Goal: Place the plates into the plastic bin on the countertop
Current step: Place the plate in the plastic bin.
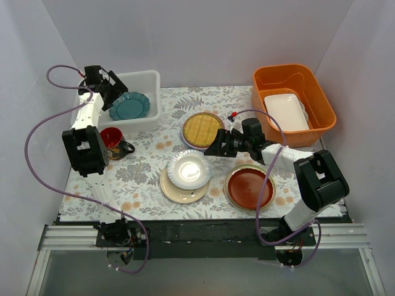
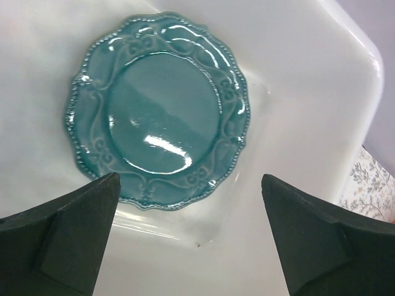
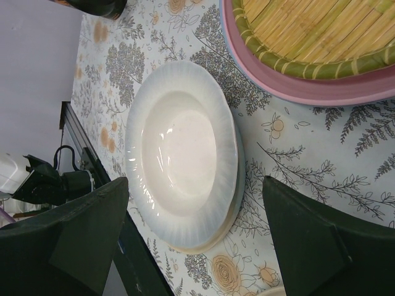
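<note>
The teal scalloped plate (image 1: 129, 106) lies in the white plastic bin (image 1: 151, 80); it also shows in the left wrist view (image 2: 157, 108). My left gripper (image 1: 113, 86) hovers open and empty over the bin's left part (image 2: 191, 203). A pale ribbed plate (image 1: 189, 169) is stacked on a pale yellow plate (image 1: 179, 193) on the countertop (image 1: 148, 179); the stack shows in the right wrist view (image 3: 182, 151). My right gripper (image 1: 213, 150) is open and empty just right of that stack (image 3: 194, 209). A woven-bamboo plate (image 1: 202, 128) and a red-brown plate (image 1: 249, 187) lie on the countertop.
A red mug (image 1: 113, 139) stands near the left arm, in front of the bin. An orange tub (image 1: 321, 98) at the back right holds a white rectangular dish (image 1: 286, 112). The bamboo plate rests on a pink-rimmed plate (image 3: 296, 92).
</note>
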Controlling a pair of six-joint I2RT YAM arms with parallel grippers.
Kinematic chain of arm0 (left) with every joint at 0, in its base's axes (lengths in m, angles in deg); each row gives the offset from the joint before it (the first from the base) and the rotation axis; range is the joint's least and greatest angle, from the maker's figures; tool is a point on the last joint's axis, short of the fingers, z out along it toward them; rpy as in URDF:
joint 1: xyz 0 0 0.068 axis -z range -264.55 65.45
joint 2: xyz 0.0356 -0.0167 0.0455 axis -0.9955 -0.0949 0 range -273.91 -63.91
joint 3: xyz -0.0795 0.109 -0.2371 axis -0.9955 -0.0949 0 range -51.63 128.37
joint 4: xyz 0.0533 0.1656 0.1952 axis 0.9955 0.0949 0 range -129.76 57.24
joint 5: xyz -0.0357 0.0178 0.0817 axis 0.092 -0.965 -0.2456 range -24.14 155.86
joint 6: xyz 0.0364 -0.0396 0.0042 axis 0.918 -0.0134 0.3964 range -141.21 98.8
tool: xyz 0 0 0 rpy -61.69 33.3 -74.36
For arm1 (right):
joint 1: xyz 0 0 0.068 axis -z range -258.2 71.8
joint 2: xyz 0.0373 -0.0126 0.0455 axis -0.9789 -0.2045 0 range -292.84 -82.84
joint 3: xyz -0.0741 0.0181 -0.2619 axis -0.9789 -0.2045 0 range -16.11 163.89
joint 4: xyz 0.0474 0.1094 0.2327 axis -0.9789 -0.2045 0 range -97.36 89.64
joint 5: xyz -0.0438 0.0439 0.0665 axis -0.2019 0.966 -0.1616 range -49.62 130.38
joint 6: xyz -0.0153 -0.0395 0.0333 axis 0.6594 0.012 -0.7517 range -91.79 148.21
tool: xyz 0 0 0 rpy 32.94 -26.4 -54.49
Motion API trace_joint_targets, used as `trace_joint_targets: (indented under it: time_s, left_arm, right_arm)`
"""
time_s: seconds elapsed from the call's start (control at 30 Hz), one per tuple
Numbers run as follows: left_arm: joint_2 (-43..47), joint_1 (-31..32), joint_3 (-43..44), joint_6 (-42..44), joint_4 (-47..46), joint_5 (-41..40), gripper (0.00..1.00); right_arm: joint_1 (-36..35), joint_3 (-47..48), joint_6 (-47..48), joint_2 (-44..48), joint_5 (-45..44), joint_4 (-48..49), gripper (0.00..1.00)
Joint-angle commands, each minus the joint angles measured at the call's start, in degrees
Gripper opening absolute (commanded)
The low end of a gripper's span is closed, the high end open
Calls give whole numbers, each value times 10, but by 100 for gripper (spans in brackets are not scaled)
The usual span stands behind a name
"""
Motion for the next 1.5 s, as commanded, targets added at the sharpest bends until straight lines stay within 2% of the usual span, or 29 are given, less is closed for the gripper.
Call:
trace_joint_targets:
  time_s: [0.0,0.23,0.7,1.07,1.47]
  left_arm:
    - [62,15,31,18,12,-11,98]
    - [68,28,65,26,42,4,98]
    - [129,65,53,34,74,69,98]
    - [181,86,-15,40,76,111,98]
    - [302,123,-198,34,39,129,98]
  right_arm:
    - [2,3,5,19,9,21,96]
    - [2,5,5,20,7,19,96]
    - [2,6,11,31,1,9,96]
    - [2,2,12,38,-2,5,96]
    - [1,-3,13,42,-4,6,96]
